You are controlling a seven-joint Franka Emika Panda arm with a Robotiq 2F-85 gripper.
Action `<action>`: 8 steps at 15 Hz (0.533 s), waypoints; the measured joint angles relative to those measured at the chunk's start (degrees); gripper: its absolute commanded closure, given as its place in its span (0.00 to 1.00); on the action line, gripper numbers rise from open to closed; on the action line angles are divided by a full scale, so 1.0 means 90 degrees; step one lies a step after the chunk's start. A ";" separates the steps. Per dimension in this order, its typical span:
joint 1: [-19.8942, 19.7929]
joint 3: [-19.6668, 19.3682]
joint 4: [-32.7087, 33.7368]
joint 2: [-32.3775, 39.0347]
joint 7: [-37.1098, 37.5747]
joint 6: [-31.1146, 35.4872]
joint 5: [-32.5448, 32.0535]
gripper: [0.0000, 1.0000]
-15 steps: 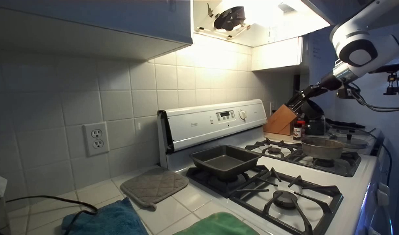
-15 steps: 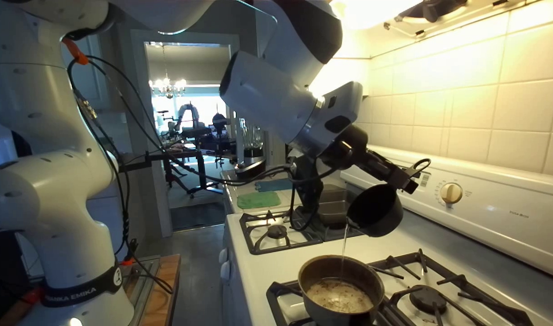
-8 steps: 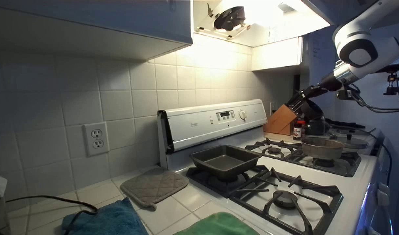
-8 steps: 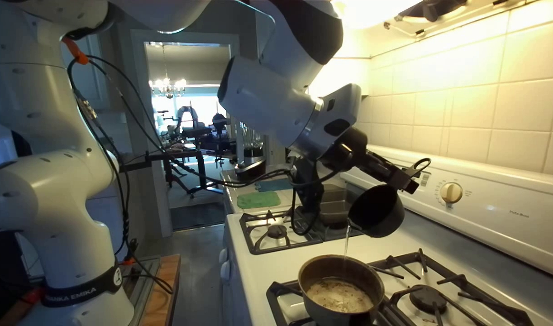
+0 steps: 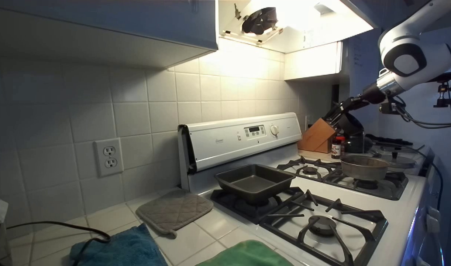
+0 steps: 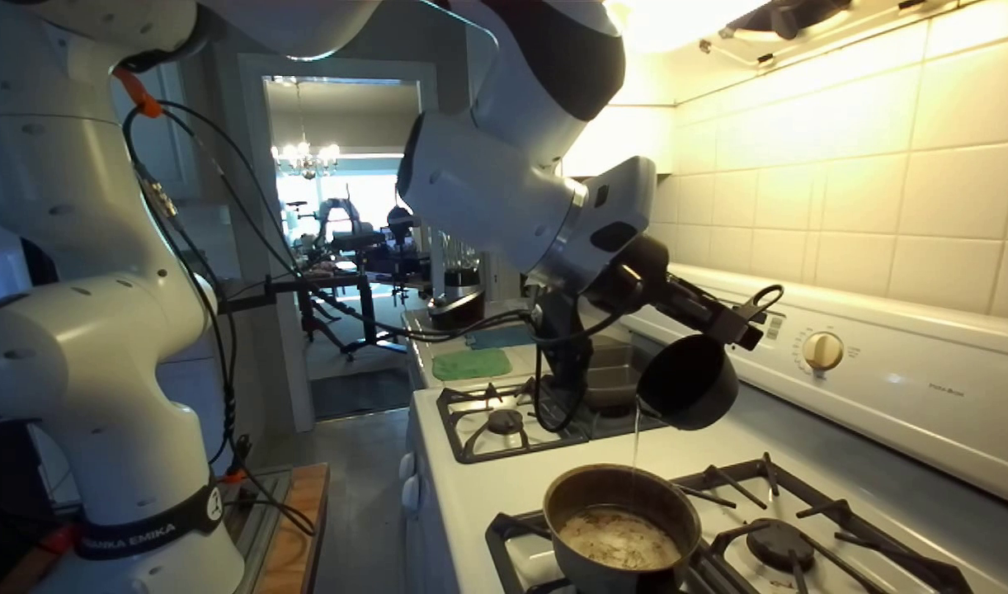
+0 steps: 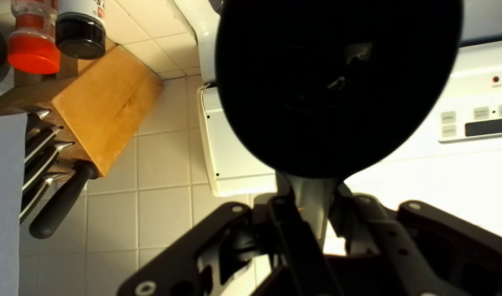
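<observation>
Wrist view: hand (image 7: 315, 207) grips dark pot (image 7: 337, 107) (by handle (image 7: 312, 189)).

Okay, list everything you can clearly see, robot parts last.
Stove: one, white, against the wall
Pot: one, brownish grey, on the stove
Saucepan: one, black, tilted, trickling into the pot
Baking pan: one, dark grey, on the stove
Potholder: one, grey, on the counter
Cloths: two, blue, green, on the counter
Knife block: one, brown, beside the stove
Knives: several, black, in the block
Bottles: two, red-capped, black-capped, by the block
Lid: one, clear, near the pot
Outlet: one, white, on the wall
Blender: one, dark, on the counter
Arm: one, white, over the stove
Gripper: one, black, holding the saucepan
</observation>
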 measured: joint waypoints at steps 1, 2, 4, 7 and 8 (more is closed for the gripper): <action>-0.0005 0.0000 0.0000 0.0000 -0.0039 -0.0022 0.0043 0.94; -0.0013 0.0000 0.0000 0.0000 -0.0086 -0.0053 0.0099 0.94; -0.0029 0.0000 0.0000 0.0000 -0.0149 -0.0112 0.0179 0.94; -0.0044 0.0000 0.0000 0.0000 -0.0238 -0.0192 0.0252 0.94; -0.0044 0.0000 0.0000 0.0000 -0.0249 -0.0210 0.0273 0.94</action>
